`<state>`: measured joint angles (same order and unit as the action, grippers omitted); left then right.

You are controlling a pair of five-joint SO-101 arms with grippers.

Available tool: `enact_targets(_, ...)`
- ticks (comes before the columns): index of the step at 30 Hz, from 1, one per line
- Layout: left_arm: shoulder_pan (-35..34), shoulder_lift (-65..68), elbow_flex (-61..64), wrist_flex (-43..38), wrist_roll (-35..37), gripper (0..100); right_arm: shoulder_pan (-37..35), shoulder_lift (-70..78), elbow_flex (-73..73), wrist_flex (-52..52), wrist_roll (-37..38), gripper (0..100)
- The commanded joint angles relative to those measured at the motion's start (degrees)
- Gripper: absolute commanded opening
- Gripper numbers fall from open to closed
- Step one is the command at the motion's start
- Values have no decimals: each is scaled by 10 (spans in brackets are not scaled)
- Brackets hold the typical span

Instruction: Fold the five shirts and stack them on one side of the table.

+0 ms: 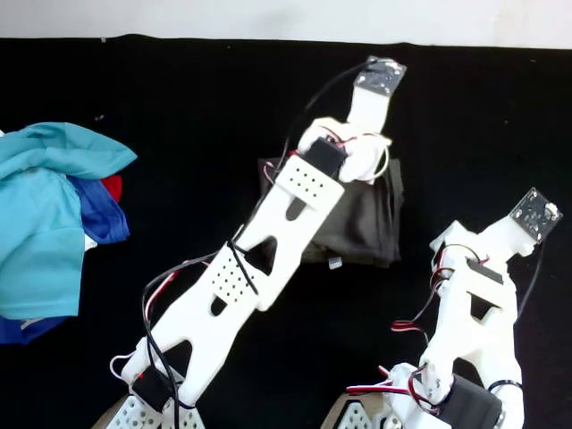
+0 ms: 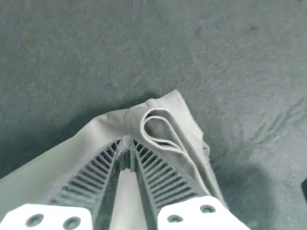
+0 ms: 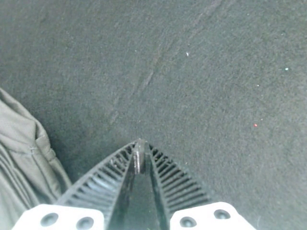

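Right now, left hand [image 2: 125,146] clamped on a corner of the folded dark shirt [image 1: 365,222], mid-tabletop [image 1: 179,98], right hand [image 3: 139,149] closed, empty, just beside it, blue shirts [image 1: 45,223] heaped at the tabletop's edge.

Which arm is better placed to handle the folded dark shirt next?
Left, probably: the left gripper sits shut right at a corner of the folded dark shirt, while the right gripper is shut over bare table beside it.
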<state>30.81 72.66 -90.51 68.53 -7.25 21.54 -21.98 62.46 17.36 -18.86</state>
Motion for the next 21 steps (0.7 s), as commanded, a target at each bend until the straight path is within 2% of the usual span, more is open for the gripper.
enact_targets(1, 16, -4, 16, -43, 0, 10, -6, 1, -19, -9, -5, 9)
enact_targets(8, 61, 35, 23, -192, 0, 10, -6, 1, -20, -9, -5, 9)
enact_targets(14, 84, 49, 48, -196, -41, 9, -6, 1, -20, -9, -5, 9)
enact_targets(19, 80, 17, -49, -164, -48, 9, -6, 1, -19, -9, -5, 9)
enact_targets(21, 80, -16, -50, -149, -48, 9, -6, 1, -19, -9, -5, 9)
